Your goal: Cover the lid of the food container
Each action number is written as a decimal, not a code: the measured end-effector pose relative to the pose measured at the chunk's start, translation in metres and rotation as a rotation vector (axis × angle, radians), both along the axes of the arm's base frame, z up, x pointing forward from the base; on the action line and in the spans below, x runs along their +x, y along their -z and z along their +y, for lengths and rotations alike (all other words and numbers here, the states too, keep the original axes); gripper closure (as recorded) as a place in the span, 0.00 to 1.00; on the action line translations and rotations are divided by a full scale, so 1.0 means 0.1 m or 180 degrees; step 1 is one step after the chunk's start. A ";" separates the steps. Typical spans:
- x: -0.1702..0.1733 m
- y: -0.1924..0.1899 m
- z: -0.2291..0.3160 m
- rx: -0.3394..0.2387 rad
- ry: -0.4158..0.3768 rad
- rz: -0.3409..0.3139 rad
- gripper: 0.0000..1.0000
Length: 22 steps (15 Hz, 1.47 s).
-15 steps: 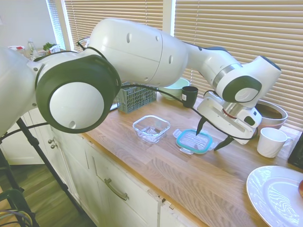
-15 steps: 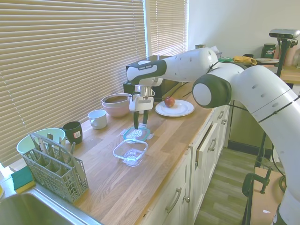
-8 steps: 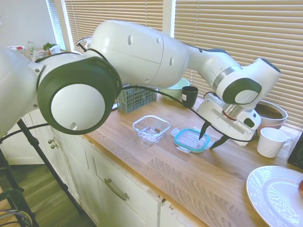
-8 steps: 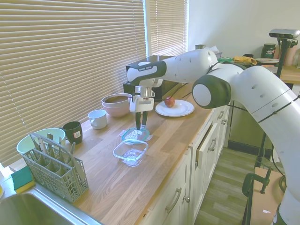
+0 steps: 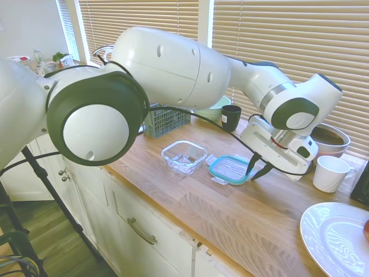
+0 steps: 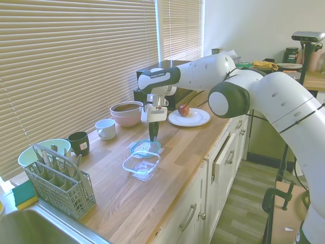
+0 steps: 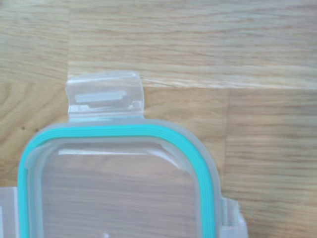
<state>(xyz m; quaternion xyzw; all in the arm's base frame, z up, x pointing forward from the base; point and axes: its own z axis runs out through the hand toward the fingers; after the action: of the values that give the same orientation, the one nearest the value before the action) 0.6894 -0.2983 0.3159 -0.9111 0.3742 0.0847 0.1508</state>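
Note:
The lid [image 5: 229, 169], clear with a teal rim, lies on the wooden counter just right of the food container [image 5: 184, 156], which stands open with nothing in it. My gripper [image 5: 255, 169] points down at the lid's far-right edge, its dark fingers drawn together on that edge. From the other side the fingers [image 6: 152, 133] read as one dark tip over the lid [image 6: 144, 147], right behind the container [image 6: 141, 164]. The wrist view shows the lid's corner [image 7: 119, 188] and three clear snap tabs [image 7: 105, 96] over wood.
A black mug [image 5: 231, 117] and mint bowl [image 5: 216, 105] stand behind the lid, beside a grey utensil basket [image 5: 164, 119]. To the right are a white cup [image 5: 331, 173], a brown bowl [image 5: 330, 137] and a white plate [image 5: 337, 239]; an apple [image 6: 183, 110] sits on the plate.
The fingers went from wide apart to close together on the lid's edge. The lid slid a little toward the container.

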 end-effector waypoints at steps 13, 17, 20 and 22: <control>-0.06 -0.47 0.00 -0.0183 0.0064 -0.0095 1.00; -0.22 -0.82 0.14 -0.0308 0.0049 -0.0139 1.00; -0.46 -1.11 0.23 -0.0387 0.0050 -0.0173 1.00; -0.64 -1.34 0.33 -0.0412 0.0040 -0.0223 1.00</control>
<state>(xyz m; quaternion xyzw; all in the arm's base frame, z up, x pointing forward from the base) 0.6250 -0.2655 0.4499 -0.9190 0.3791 0.0275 0.1051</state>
